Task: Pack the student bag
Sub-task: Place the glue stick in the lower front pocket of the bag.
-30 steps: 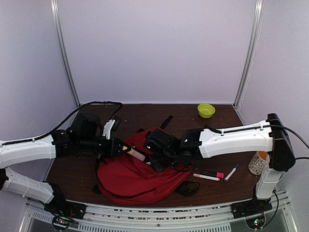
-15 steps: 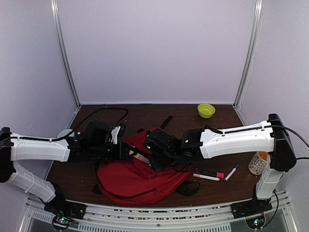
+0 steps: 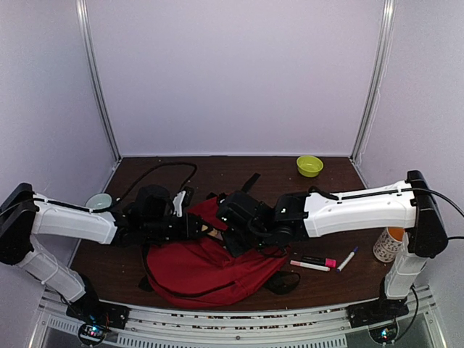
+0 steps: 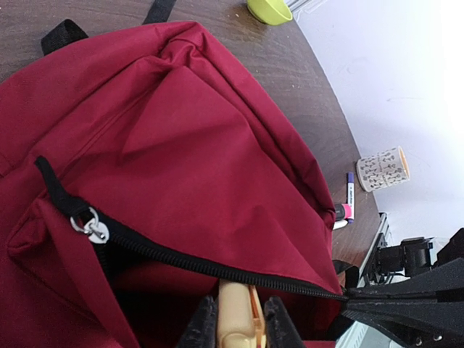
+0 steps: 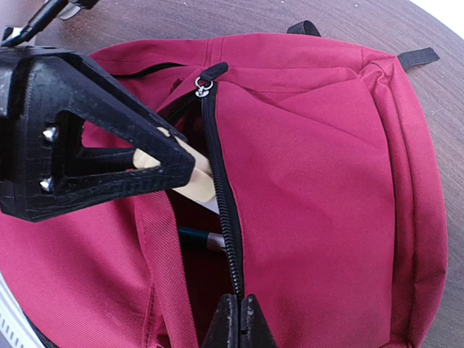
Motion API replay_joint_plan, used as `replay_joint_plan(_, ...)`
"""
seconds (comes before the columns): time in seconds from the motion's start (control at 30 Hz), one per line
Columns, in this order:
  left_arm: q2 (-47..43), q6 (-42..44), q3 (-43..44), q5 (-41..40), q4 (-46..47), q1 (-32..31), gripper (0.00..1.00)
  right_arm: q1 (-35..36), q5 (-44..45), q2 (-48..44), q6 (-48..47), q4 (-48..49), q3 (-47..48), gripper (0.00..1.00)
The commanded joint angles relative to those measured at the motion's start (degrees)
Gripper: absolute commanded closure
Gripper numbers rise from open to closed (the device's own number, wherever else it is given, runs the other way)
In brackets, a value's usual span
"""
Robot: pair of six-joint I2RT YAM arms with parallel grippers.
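The dark-red student bag [image 3: 210, 268] lies flat on the brown table [image 3: 275, 174] with its main zipper open. My left gripper [image 3: 205, 228] is shut on a beige stick-shaped marker [image 4: 235, 319], whose tip is inside the bag's opening under the black zipper edge [image 4: 217, 270]. It also shows in the right wrist view [image 5: 194, 181]. My right gripper [image 3: 230, 243] is shut on the bag's zipper edge [image 5: 233, 275] and holds the opening apart. A dark teal pen [image 5: 192, 238] lies inside the bag [image 5: 319, 181].
A green bowl [image 3: 309, 165] sits at the back right. A pink-and-black marker [image 3: 319, 261], a white marker [image 3: 308, 266], a blue-capped pen [image 3: 348, 258] and a patterned cup [image 3: 388, 244] lie right of the bag. A pale round object [image 3: 98, 201] sits at the left edge.
My left arm has stretched to the right and carried the beige marker from above the bag's left side into its opening. The right gripper has kept its hold on the zipper edge.
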Motion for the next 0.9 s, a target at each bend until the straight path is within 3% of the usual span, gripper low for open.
replay_joint_plan(0.0, 2.3, -0.7, 0.0, 1.4, 4.3, -0.3, 1.00, 0.3, 0.5, -2.5, 0.0, 1.3, -0.1, 1.00)
replay_joint_plan(0.7, 8.6, 1.3, 3.8, 4.6, 7.1, -0.6, 0.93, 0.7, 0.1, -3.2, -1.3, 1.6, -0.1, 1.00)
replay_joint_plan(0.87, 9.4, 1.7, 4.6, 4.8, 7.0, -0.6, 0.86, 0.7, 0.0, -3.5, -1.2, 1.6, -0.1, 1.00)
